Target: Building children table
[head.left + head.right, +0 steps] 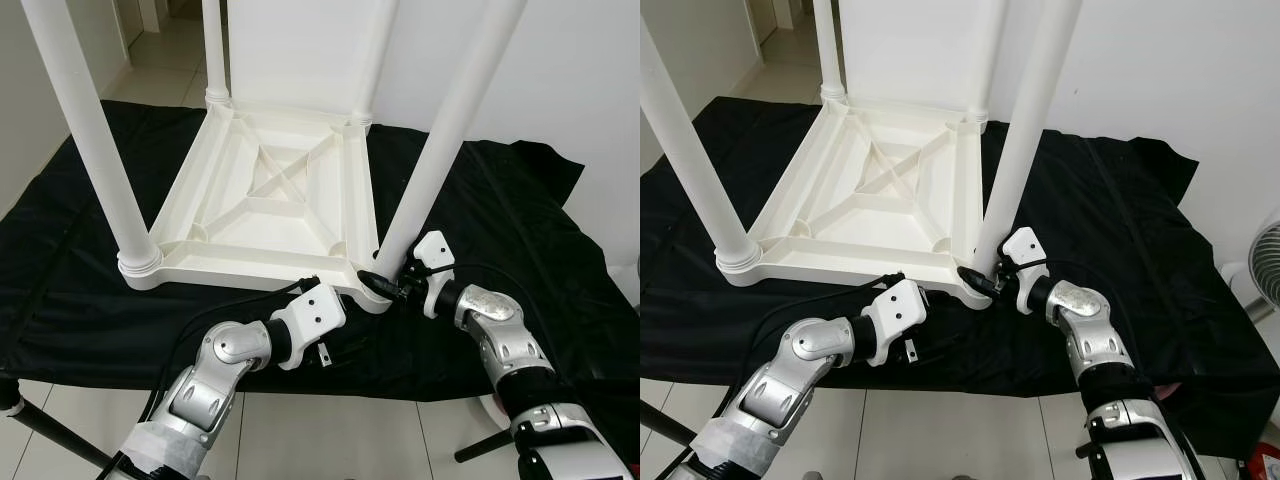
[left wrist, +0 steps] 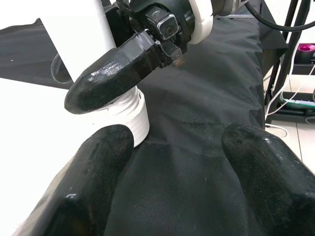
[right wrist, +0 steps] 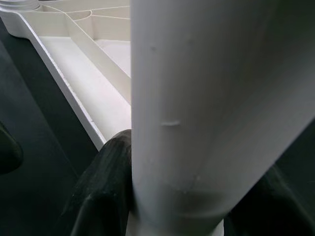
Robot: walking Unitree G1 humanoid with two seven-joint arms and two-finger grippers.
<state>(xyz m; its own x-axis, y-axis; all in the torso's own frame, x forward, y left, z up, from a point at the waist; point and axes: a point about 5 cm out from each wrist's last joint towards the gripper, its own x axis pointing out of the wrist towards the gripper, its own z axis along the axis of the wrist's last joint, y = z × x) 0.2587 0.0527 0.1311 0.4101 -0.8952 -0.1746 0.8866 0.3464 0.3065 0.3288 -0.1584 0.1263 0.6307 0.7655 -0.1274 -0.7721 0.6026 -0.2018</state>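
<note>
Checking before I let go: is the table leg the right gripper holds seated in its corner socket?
Cannot tell. The right gripper clasps the table leg, upright at the tabletop's corner, hiding the joint.

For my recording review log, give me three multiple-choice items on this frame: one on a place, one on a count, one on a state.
1. Where does the right hand sit?
A. at the near right leg's base
B. on the floor
C. at a far leg

2. How many legs stand in the upturned white table?
A. two
B. three
C. four

3. The left hand is:
A. open above the black cloth
B. shut on a leg
C. holding a screw

Answers: 1 A, its fingers flank the near right leg. 2 C, one at each corner. 3 A, fingers apart, nothing between.
</note>
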